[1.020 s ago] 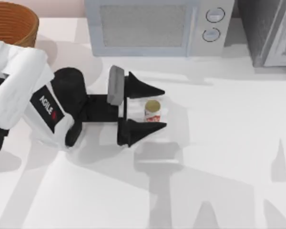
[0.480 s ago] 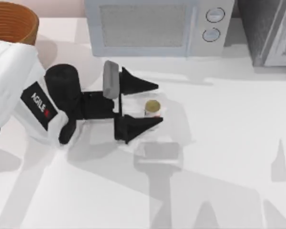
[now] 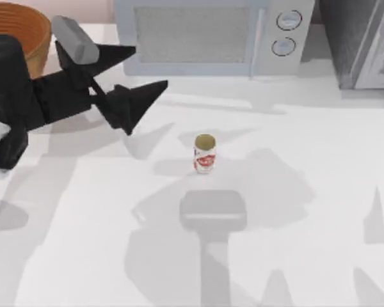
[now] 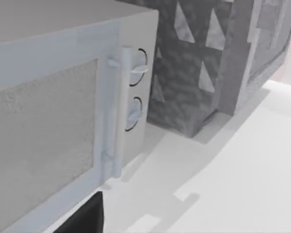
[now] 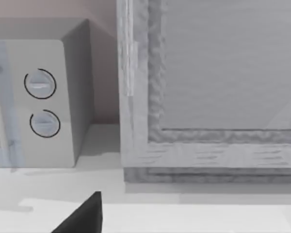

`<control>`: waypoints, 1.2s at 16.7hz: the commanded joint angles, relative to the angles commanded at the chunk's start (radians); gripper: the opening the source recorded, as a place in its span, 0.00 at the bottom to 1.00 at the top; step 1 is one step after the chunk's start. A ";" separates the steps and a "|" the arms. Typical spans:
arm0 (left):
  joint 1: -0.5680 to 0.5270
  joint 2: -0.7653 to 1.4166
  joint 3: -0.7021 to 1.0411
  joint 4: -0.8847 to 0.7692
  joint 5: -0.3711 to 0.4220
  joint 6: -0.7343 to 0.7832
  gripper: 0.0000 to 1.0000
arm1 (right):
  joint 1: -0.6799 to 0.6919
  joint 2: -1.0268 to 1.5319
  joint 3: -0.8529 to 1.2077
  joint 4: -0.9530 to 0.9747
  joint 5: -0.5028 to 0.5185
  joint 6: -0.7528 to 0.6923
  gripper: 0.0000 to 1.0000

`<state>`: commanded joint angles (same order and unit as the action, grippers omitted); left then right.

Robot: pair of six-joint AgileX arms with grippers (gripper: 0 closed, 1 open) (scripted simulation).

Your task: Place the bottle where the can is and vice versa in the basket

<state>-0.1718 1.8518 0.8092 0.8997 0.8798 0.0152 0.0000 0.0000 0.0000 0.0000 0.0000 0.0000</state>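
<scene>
**Left gripper open and empty, can alone on table**

The table (image 3: 320, 192) was white and ran across the whole top view. At its far edge stood a microwave (image 3: 211, 35) with 2 round dials on its right side, and a grey textured cabinet (image 3: 365, 41) stood just beside it at the far right. The left wrist view showed the microwave's door, handle and dials with the cabinet beyond.

The basket (image 3: 25, 32) sat at the far left corner, partly covered by the left arm.

The left gripper (image 3: 144, 73) was over the table's far left, near the basket and in front of the microwave, its 2 dark fingers spread wide with nothing between them. It was well apart from the can.

The can (image 3: 205, 153) stood upright near the table's middle, outside the basket, touching nothing.

In the right wrist view, 1 dark fingertip (image 5: 82, 217) showed; I cannot tell how far the right gripper was open.
</scene>
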 joint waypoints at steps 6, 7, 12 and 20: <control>0.096 -0.774 -0.311 -0.372 -0.354 0.007 1.00 | 0.000 0.000 0.000 0.000 0.000 0.000 1.00; 0.108 -0.904 -0.363 -0.432 -0.411 0.007 1.00 | 0.000 0.000 0.000 0.000 0.000 0.000 1.00; 0.152 -1.463 -0.604 -0.693 -0.668 -0.001 1.00 | 0.000 0.000 0.000 0.000 0.000 0.000 1.00; 0.172 -1.851 -0.809 -0.899 -0.879 -0.015 1.00 | 0.000 0.000 0.000 0.000 0.000 0.000 1.00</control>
<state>0.0000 0.0006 0.0003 0.0004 0.0003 0.0000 0.0000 0.0000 0.0000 0.0000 0.0000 0.0000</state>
